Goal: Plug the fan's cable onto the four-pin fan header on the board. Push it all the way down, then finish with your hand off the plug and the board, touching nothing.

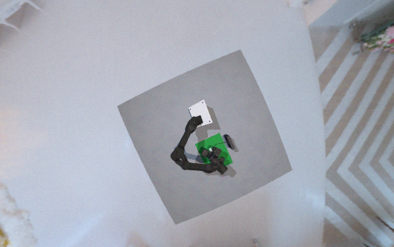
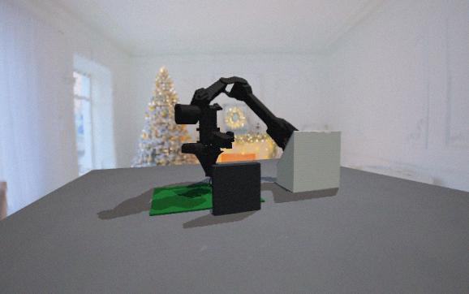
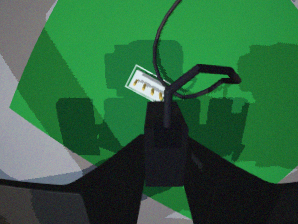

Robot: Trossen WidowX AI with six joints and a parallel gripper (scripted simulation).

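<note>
The green board (image 1: 217, 138) (image 2: 166, 205) (image 3: 225, 30) lies flat. Its white four-pin header (image 3: 144, 85) shows gold pins in the wrist view, slanted in the frame, just up and left of the fingertips; cable and plug cover its right end. My gripper (image 2: 208, 174) (image 3: 162, 140) points down low over the board, shut on the black plug (image 3: 158, 116). The plug is not seated on the header; its exact height above the board is hard to tell. The thin black cable (image 3: 156, 42) bends beside the plug and runs to the dark upright fan (image 1: 230, 142) (image 2: 236, 188).
The fan stands beside the board, in front of it in the exterior view. The white arm base (image 1: 204, 110) (image 2: 316, 162) stands near another board edge. The arm (image 1: 184, 138) (image 2: 260, 107) arches from it over the board. The cable loops close to the header.
</note>
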